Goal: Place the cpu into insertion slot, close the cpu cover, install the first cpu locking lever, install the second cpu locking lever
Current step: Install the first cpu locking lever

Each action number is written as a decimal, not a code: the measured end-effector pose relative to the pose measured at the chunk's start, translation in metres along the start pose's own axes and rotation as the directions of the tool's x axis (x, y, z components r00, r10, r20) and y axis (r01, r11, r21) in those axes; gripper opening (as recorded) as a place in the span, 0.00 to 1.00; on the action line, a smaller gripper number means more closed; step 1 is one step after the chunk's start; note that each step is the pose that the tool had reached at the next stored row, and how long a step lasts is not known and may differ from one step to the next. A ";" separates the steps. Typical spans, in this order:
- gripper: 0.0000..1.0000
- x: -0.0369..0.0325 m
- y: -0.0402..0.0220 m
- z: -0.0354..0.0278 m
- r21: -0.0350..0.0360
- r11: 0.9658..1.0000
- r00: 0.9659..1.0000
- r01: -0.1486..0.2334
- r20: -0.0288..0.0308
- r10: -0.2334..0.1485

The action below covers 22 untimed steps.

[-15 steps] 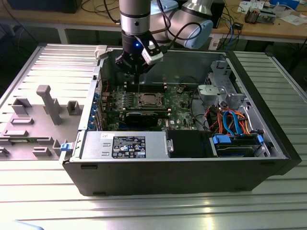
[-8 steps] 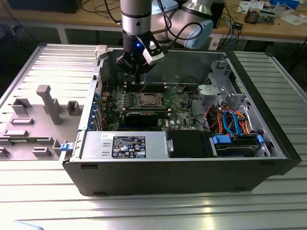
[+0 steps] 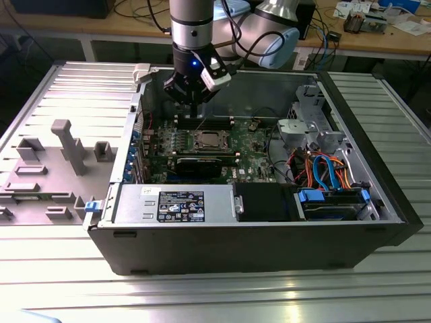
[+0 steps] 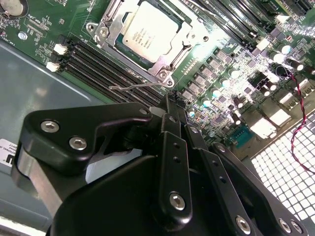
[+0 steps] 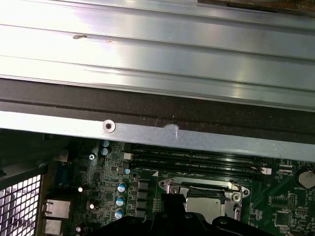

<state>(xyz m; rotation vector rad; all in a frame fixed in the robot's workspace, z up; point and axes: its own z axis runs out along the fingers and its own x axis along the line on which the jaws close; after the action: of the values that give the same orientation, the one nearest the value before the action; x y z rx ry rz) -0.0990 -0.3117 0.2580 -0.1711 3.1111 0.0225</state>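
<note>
cpu (image 4: pixel 150 30) | flat silvery-tan square | seated in metal-framed insertion slot (image 4: pixel 165 74)

Overview plus 2 close-ups sharing cpu (image 4: pixel 150 30)

The black claw (image 3: pixel 195 111) hangs inside the open dark computer case (image 3: pixel 269 235), just beyond the silvery square cpu (image 3: pixel 207 140) on the green board (image 3: pixel 254 159).

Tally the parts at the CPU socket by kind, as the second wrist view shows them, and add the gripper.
Small square cpu with a silvery-tan metal top: 1
Thin silver hinged cpu cover with a square window: 1
Thin wire locking levers standing free beside the socket: 2
Black gripper: 1
Total: 5
</note>
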 end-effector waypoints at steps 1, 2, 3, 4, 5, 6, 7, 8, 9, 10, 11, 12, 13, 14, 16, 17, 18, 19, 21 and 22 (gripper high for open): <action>0.11 0.0000 0.0000 0.0000 0.000 1.000 1.000 0.000 0.000 0.000; 0.11 0.0000 0.0000 0.0000 0.000 1.000 1.000 0.000 0.000 0.000; 0.11 0.0000 0.0000 0.0000 0.000 1.000 1.000 0.000 0.000 0.000; 0.11 0.0000 0.0000 0.0000 0.000 1.000 1.000 0.000 0.000 0.000; 0.11 -0.0001 0.0000 0.0000 0.000 1.000 1.000 0.000 0.000 0.000; 0.11 -0.0001 0.0000 0.0000 -0.001 1.000 1.000 0.000 0.000 0.000; 0.11 -0.0003 -0.0001 0.0001 -0.004 1.000 1.000 0.000 0.001 0.000; 0.11 -0.0002 -0.0002 0.0003 -0.014 1.000 1.000 0.000 0.002 0.000; 0.11 -0.0001 -0.0003 0.0003 -0.024 1.000 1.000 -0.001 0.003 0.001; 0.11 -0.0001 -0.0003 0.0004 -0.035 0.999 1.000 -0.003 0.004 0.003; 0.11 -0.0001 -0.0004 0.0005 -0.046 0.999 1.000 -0.004 0.005 0.005; 0.11 -0.0007 -0.0005 0.0010 -0.054 0.999 1.000 -0.006 0.006 0.006; 0.11 -0.0017 -0.0006 0.0017 -0.056 0.998 1.000 -0.006 0.006 0.006; 0.11 -0.0045 -0.0009 0.0031 -0.056 0.998 1.000 -0.006 0.006 0.006; 0.11 -0.0072 -0.0012 0.0057 -0.056 0.998 1.000 -0.006 0.006 0.006; 0.11 -0.0079 -0.0012 0.0067 -0.057 0.998 1.000 -0.006 0.006 0.006; 0.11 -0.0086 -0.0014 0.0074 -0.057 0.998 1.000 -0.006 0.006 0.007; 0.11 -0.0091 -0.0016 0.0079 -0.057 0.998 1.000 -0.007 0.006 0.008; 0.11 -0.0102 -0.0018 0.0092 -0.057 0.998 1.000 -0.011 0.006 0.012; 0.11 -0.0109 -0.0019 0.0100 -0.057 0.998 1.000 -0.015 0.006 0.015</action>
<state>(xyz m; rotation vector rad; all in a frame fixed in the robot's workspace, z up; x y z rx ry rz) -0.0877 -0.3122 0.2483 -0.1490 3.1067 0.1116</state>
